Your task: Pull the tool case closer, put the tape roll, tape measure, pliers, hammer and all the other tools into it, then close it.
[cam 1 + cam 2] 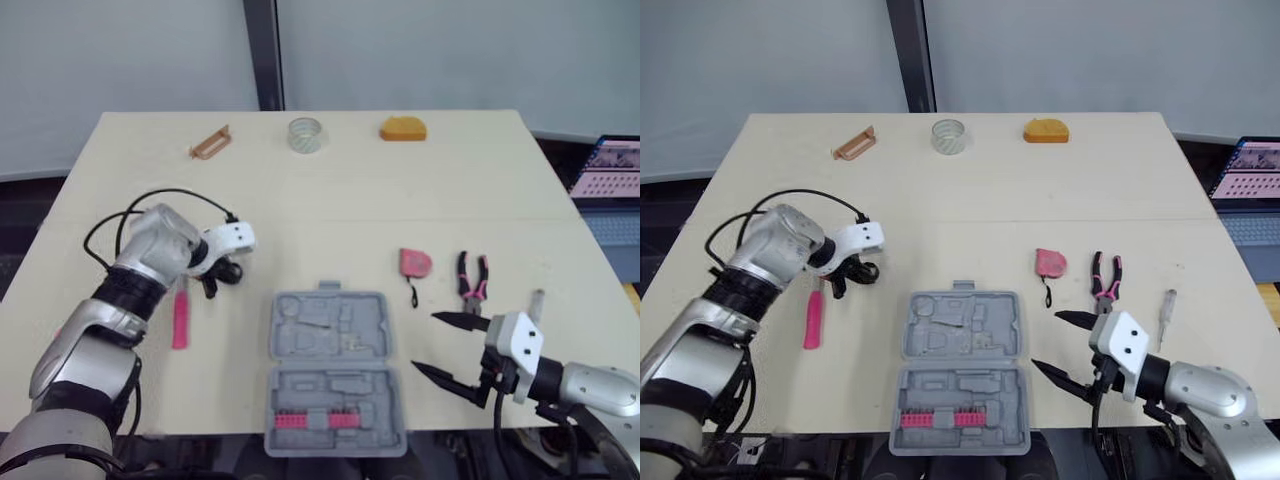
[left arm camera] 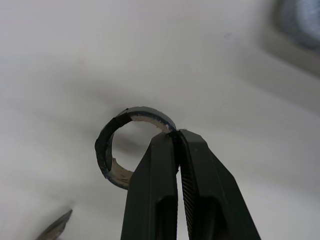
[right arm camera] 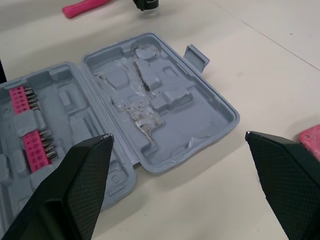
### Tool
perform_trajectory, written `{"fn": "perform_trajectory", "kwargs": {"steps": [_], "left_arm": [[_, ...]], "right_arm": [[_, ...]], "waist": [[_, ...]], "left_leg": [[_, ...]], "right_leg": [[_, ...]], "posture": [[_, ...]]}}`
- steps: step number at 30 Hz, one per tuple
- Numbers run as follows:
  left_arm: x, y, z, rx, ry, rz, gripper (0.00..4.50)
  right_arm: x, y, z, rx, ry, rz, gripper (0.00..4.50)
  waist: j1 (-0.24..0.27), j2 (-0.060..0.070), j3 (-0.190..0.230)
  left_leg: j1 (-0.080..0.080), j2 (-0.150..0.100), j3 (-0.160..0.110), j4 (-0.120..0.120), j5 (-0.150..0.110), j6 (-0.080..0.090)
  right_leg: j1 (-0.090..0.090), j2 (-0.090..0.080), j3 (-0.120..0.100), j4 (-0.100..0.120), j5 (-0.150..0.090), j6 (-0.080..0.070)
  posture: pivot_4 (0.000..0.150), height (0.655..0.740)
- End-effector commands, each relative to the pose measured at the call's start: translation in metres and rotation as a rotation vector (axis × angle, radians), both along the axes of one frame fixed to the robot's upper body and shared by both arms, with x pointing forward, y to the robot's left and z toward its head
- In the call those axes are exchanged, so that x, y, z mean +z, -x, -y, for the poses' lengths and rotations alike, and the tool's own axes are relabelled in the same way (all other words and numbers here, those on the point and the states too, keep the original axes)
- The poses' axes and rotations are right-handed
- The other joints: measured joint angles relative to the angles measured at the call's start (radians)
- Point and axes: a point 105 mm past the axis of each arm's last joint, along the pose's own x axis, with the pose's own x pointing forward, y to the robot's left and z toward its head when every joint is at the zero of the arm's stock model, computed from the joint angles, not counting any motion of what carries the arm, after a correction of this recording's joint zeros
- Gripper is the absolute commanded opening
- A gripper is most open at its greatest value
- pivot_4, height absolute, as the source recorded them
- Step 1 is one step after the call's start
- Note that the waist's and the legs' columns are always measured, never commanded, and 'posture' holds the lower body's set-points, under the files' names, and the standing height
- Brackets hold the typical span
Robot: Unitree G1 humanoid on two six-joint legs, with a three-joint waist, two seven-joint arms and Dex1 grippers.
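The grey tool case (image 1: 335,330) lies open near the table's front edge, with pink bits in its near half. My left gripper (image 2: 175,133) is shut on the rim of a small black tape roll (image 2: 106,146), left of the case beside the pink-handled hammer (image 1: 180,318). My right gripper (image 1: 450,345) stands open just right of the case, holding nothing, and looks at the lid (image 3: 150,100). A pink tape measure (image 1: 415,262), pink-handled pliers (image 1: 472,280) and a screwdriver (image 1: 536,303) lie right of the case.
Along the table's far edge sit a clear tape roll (image 1: 306,134), an orange object (image 1: 402,128) and a copper-coloured tool (image 1: 210,143). A laptop (image 1: 610,170) stands off the table's right side.
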Motion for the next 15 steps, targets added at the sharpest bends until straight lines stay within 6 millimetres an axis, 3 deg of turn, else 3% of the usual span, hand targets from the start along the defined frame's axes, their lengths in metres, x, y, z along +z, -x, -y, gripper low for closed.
{"fn": "perform_trajectory", "kwargs": {"steps": [1, 3, 8, 15], "left_arm": [[0.054, 0.02, 0.024, -0.137, 0.213, -0.013, 0.02], [0.067, 0.03, 0.028, -0.189, 0.303, -0.038, 0.02], [0.065, 0.052, 0.025, -0.326, 0.34, -0.111, 0.02], [0.059, 0.056, 0.044, -0.42, 0.432, -0.172, 0.02]], "right_arm": [[0.008, 0.004, 0.001, 0.035, 0.008, 0.029, 4.5], [0.008, 0.005, 0.001, 0.046, 0.01, 0.025, 4.5], [0.003, 0.011, 0.001, 0.062, 0.04, 0.024, 4.5], [-0.003, 0.018, -0.004, 0.059, 0.044, 0.02, 4.5]], "waist": [[0.0, 0.0, 0.0], [0.0, 0.0, 0.0], [-0.006, 0.0, 0.0], [0.003, 0.0, 0.0]], "left_leg": [[0.0, 0.0, 0.0, 0.0, 0.0, 0.0], [0.0, 0.0, 0.0, 0.0, 0.0, 0.0], [0.001, 0.001, 0.0, -0.001, 0.0, 0.0], [0.0, 0.001, 0.0, 0.001, 0.0, 0.0]], "right_leg": [[0.0, 0.0, 0.0, 0.0, 0.0, 0.0], [0.0, 0.0, 0.0, 0.0, 0.0, 0.0], [0.0, 0.0, -0.001, 0.0, 0.0, 0.0], [0.001, 0.0, -0.001, 0.0, 0.0, 0.0]], "posture": [[0.15, 0.74], [0.15, 0.74], [0.15, 0.74], [0.15, 0.74]]}}
